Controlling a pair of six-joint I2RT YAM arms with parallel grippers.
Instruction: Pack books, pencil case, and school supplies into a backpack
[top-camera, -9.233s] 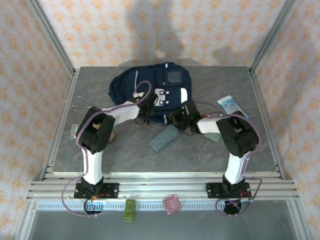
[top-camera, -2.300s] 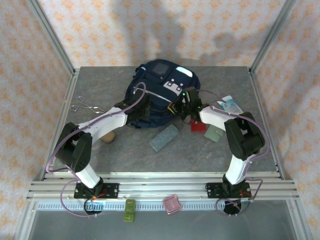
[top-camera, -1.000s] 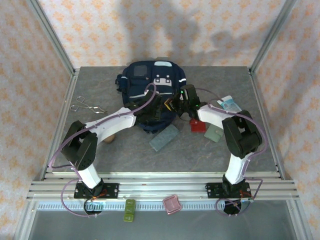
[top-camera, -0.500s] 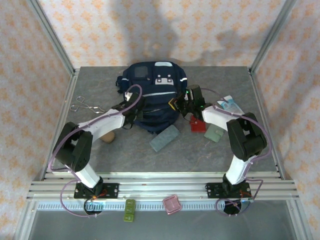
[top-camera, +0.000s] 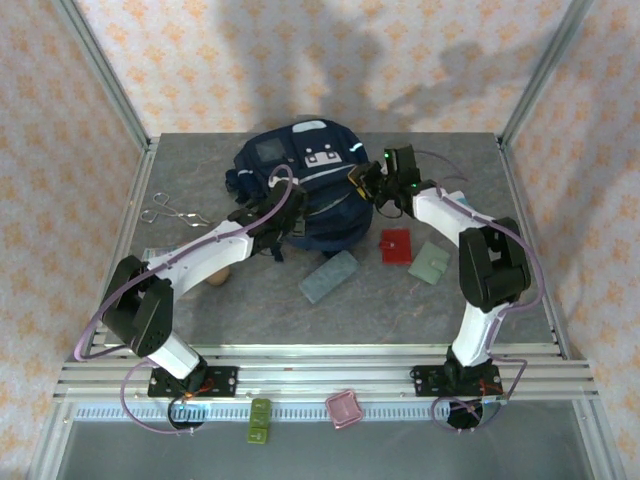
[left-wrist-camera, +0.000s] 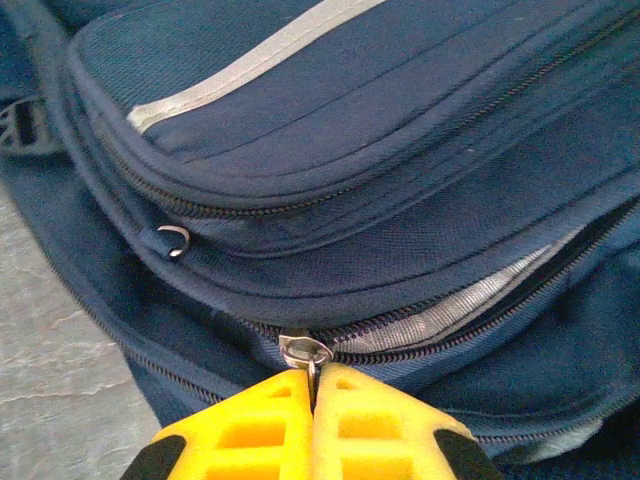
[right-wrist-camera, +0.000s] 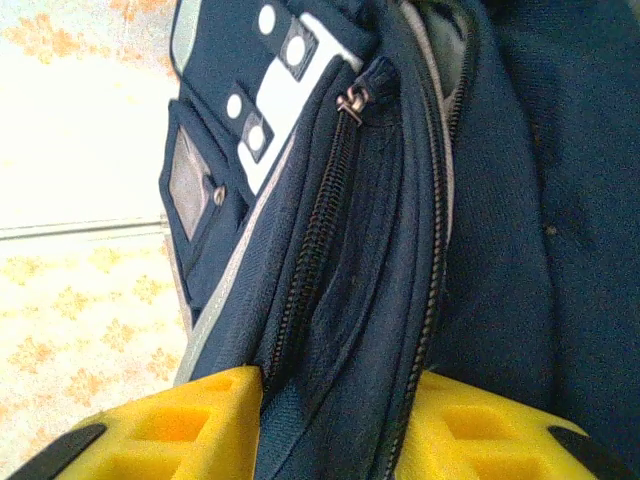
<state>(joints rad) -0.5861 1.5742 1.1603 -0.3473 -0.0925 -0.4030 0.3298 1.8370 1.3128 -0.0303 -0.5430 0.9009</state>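
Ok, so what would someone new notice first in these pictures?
The big navy backpack at the far middle of the table, worked from both sides. The left gripper is pinched shut on a zipper pull, while the right gripper straddles a fold of the backpack's zippered edge. Nearer, a red piece and grey-blue pencil case lie unpacked.

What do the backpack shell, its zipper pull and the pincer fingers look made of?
The backpack looks like woven synthetic cloth, matte navy: fine weave and stitched seams show. The zipper pull is likely metal, silvery with bright glints. The fingers of the left pincer seem hard yellow plastic, smooth, with moulded recesses.
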